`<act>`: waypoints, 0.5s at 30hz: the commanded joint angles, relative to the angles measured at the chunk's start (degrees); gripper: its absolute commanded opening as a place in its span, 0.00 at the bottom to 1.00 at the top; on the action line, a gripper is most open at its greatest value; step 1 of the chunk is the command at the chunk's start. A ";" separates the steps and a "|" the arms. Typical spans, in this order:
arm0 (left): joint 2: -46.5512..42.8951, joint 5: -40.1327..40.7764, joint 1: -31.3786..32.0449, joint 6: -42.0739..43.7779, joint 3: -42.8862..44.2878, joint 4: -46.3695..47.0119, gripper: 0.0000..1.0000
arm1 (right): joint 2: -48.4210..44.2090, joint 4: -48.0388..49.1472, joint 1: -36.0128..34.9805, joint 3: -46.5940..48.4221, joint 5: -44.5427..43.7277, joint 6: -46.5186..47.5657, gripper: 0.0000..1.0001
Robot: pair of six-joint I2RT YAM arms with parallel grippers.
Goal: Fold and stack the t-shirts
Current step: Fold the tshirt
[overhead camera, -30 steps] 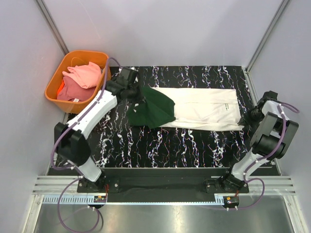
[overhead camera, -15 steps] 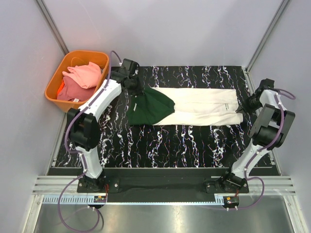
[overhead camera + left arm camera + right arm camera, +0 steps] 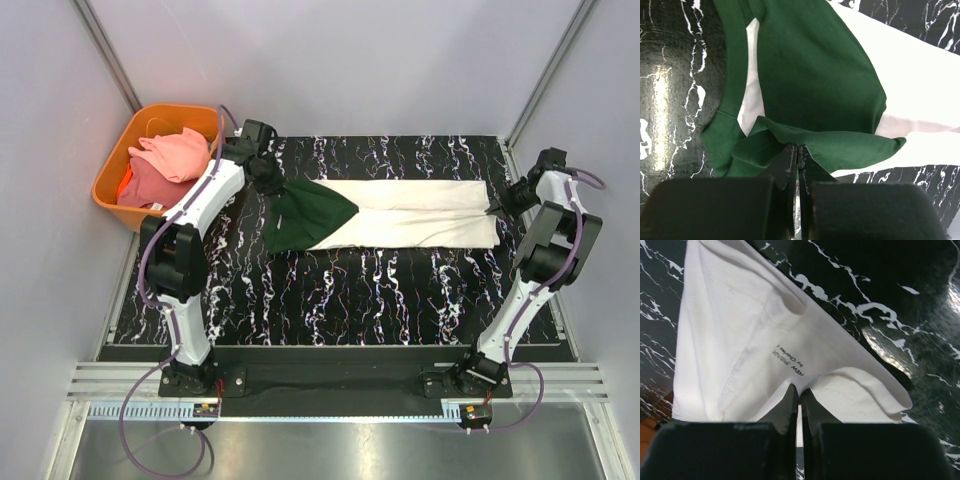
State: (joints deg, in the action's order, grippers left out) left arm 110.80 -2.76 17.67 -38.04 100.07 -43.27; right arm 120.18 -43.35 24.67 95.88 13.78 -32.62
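While the folded cream cloth t-shirt with dark green sleeves point(image 3: 420, 212) is lying as a long band across the black white-veined marble-pattern table point(image 3: 330, 290), both arms are gripping its ends. The left gripper point(image 3: 797, 150) is pinching a fold of dark green sleeve cloth at the band's left end, its jaws pressed together on the fabric. The right gripper point(image 3: 799, 390) is clamping the cream edge at the right end, just beside small black lettering point(image 3: 789, 362). Beyond the table's far left corner, an orange plastic basket point(image 3: 103, 172) is holding pink and coral cloth tees point(image 3: 175, 152), bunched loosely and well apart from the cream shirt.
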 commanded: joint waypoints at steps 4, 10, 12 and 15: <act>0.64 2.15 -1.50 -0.63 2.49 1.43 0.00 | 3.48 0.20 -0.41 5.90 3.36 0.46 0.02; 2.66 0.83 -1.85 -0.81 4.08 1.43 0.00 | 5.24 0.11 -0.76 6.78 3.45 0.19 0.05; 3.36 0.31 -1.85 -0.81 4.95 1.43 0.00 | 5.77 0.11 -0.85 7.04 3.27 0.19 0.05; 5.12 0.04 -1.85 -0.63 6.53 1.34 0.00 | 6.82 0.20 -0.94 7.92 3.01 0.19 0.06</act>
State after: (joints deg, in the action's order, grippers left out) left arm 114.67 -2.76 16.43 -38.68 102.59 -43.42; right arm 126.15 -43.38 23.99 100.68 16.60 -32.64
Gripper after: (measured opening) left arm 0.012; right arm 0.053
